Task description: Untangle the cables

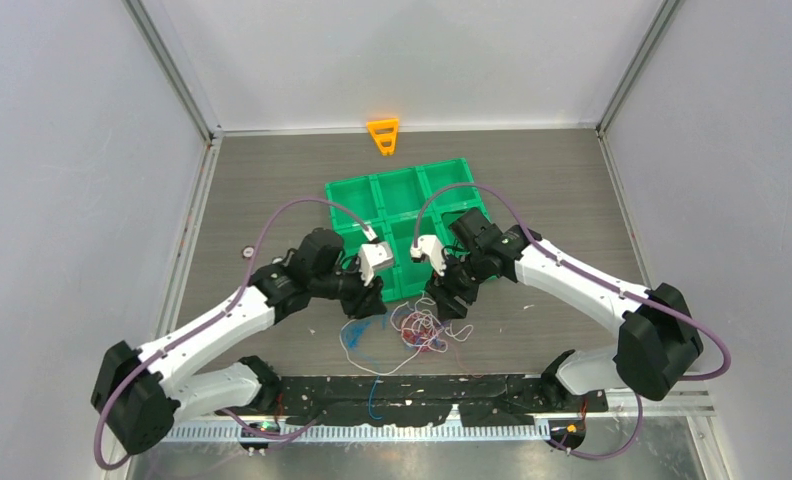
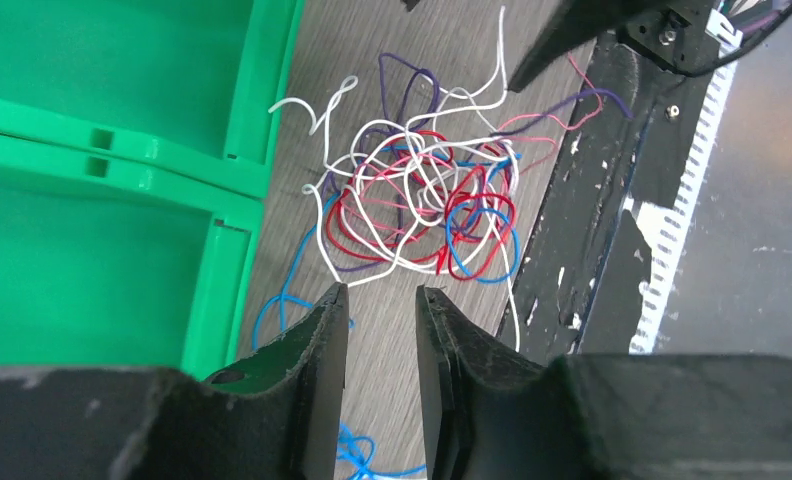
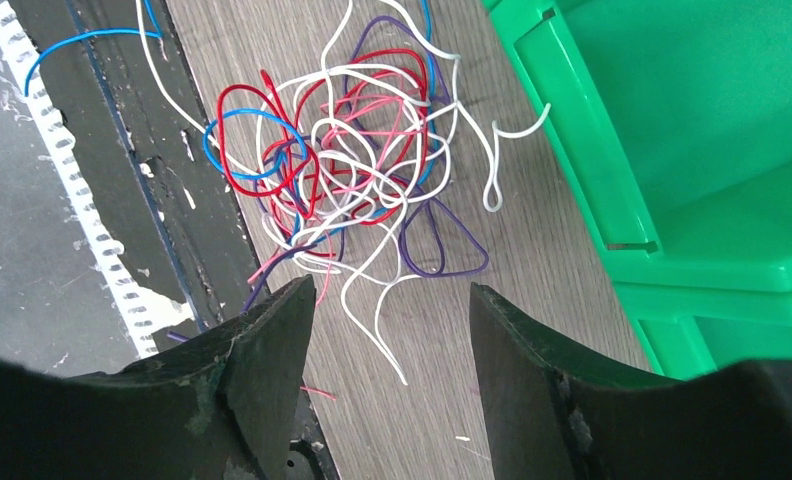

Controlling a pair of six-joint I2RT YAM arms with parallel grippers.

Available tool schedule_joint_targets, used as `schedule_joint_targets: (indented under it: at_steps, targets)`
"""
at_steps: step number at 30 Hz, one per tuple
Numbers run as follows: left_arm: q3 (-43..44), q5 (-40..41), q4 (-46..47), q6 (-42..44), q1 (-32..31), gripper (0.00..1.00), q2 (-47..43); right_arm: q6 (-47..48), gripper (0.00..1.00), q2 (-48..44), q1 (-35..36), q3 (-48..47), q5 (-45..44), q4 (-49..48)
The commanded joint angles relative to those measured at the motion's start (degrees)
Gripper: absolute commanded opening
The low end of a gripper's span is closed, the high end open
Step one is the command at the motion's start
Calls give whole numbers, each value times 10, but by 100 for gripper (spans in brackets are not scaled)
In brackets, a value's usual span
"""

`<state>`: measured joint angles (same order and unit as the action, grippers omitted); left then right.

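1. A grey wood-grain table point(image 1: 572, 190) carries everything. Its near margin, on the robot's side of the green tray, is covered by a scuffed black mounting plate point(image 1: 422, 385).
2. The green plastic compartment tray point(image 1: 402, 190) has its near compartments partly hidden under both wrists in the top view. The wrist views show large cut-off sections of it.
3. The right gripper point(image 3: 392, 295) hangs off the tray's near edge, its fingers wide apart with nothing between them.
4. The left gripper point(image 2: 382, 295) hangs off the tray's near-left corner. Its fingers stand a narrow gap apart and hold nothing.
5. The tangle of thin cables point(image 3: 342, 150) lies on the table between the tray's near edge and the black plate, below and between the two grippers.
   - From above it is too small to sort by colour.
   - The wrist views show red, white, blue, purple and pink loops wound through each other.
   - The clump is roughly round with no clear long axis.
   - White ends stray toward the tray wall, and whether they touch it cannot be told. Purple and white ends reach onto the black plate.
6. A loose blue wire point(image 2: 272, 310) runs beside the tray's near-left corner, partly hidden behind the left fingers.
7. A second blue wire point(image 1: 372, 395) lies on the black plate, apart from the clump, its length pointing roughly away from the tray.
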<state>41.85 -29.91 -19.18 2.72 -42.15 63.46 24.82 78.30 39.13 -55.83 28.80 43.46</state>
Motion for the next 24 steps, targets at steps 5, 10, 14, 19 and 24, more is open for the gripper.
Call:
schedule_joint_targets:
  at_steps: [5,10,14,19,24]
  targets:
    - [-33,82,151,-122,-46,29,92,0,62,-11,-10,3,-32,19]
    - [-31,122,169,-128,-70,30,132,2,62,-6,-32,0,-32,28]
    - [-25,143,176,-132,-74,31,161,16,62,-3,-46,-2,-21,41]
    - [-21,157,173,-136,-74,26,177,51,64,-39,-71,10,2,40]
    - [-9,153,138,-125,-74,8,134,77,66,-99,-81,43,19,17]
